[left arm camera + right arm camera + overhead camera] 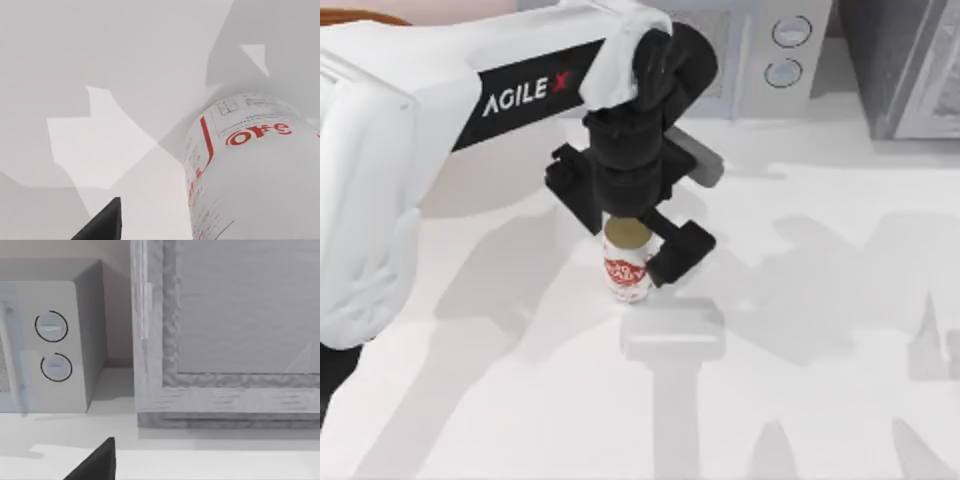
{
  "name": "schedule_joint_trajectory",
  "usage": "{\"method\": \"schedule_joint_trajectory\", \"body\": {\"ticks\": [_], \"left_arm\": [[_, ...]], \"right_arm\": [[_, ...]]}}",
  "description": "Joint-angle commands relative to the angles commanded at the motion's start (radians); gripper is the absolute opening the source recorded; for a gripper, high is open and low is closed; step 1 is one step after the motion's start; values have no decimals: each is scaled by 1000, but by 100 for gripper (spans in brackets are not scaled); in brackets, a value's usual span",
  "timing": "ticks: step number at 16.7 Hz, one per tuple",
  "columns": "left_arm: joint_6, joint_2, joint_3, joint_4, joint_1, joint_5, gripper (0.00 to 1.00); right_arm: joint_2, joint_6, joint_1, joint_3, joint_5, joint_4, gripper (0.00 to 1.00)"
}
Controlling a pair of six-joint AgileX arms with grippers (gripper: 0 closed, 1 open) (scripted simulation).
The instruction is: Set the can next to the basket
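- Upright on the white tabletop, near its middle in the top view, stood the can, its gold-olive top showing under the arm and its white and red label facing the camera.
- Directly above it hung the left tool, pointing down; one black finger sat just to the can's right and the other black part lay to its upper left, so the fingers straddled the can's top.
- Whether those fingers were pressing the can or merely flanking it, I cannot tell; the left wrist view showed the can's label very close beside a dark finger tip, with a gap of bare tabletop between them.
- Only a dark finger tip of the right tool showed, in the right wrist view; how far that tool was parted I cannot tell.
- Counted: one can, one white arm with white and red lettering reaching in from the top view's left, and a sliver of an orange-brown rim at the top-left corner.
- Behind the tabletop stood one grey microwave with two round dials, and to its right one grey framed cabinet.
- Angular grey shadows lay across the white surface.
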Motion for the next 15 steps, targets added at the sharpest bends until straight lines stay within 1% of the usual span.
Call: {"method": "schedule_joint_trajectory", "body": {"ticks": [11, 12, 15], "left_arm": [[0, 0, 0, 0, 0, 0, 2], [0, 0, 0, 0, 0, 0, 0], [0, 0, 0, 0, 0, 0, 0]], "right_arm": [[0, 0, 0, 0, 0, 0, 100], [0, 0, 0, 0, 0, 0, 100], [0, 0, 0, 0, 0, 0, 100]]}}
